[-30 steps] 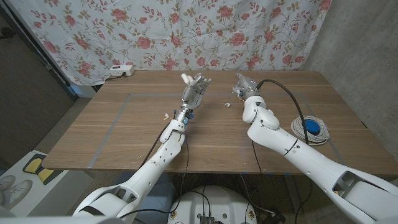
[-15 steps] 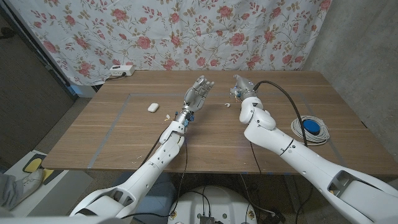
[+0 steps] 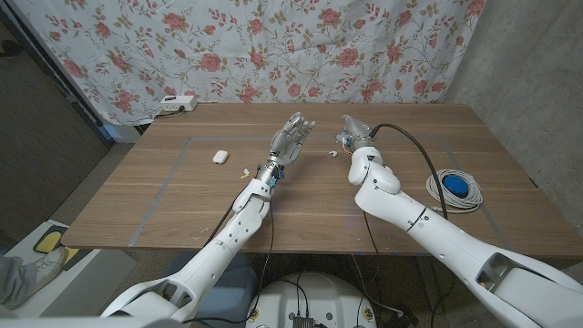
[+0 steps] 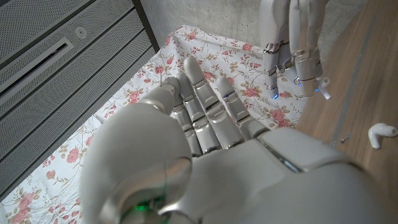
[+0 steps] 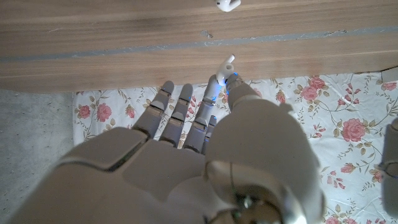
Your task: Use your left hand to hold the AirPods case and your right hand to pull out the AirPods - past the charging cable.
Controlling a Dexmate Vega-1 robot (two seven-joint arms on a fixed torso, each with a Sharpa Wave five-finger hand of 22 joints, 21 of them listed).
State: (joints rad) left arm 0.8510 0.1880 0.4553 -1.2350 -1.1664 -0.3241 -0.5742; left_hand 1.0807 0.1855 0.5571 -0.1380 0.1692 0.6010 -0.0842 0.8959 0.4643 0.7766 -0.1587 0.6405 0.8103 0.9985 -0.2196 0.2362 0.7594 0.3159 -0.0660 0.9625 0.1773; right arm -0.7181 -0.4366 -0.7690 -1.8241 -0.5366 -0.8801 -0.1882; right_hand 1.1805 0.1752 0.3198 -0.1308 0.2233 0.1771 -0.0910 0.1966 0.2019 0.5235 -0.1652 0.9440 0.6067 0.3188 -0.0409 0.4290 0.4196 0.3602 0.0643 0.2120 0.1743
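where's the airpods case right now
In the head view the AirPods case lies on the table's left half, left of the raised left hand, apart from it, near a small earbud-like bit.

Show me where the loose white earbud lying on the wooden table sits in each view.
Head view: loose white earbud on the table, just beside the right hand.
Left wrist view: earbud on the wood, near the right hand.
Right wrist view: earbud on the wood, beyond the right hand.
Shared landmark: the right hand, pinching a second earbud.
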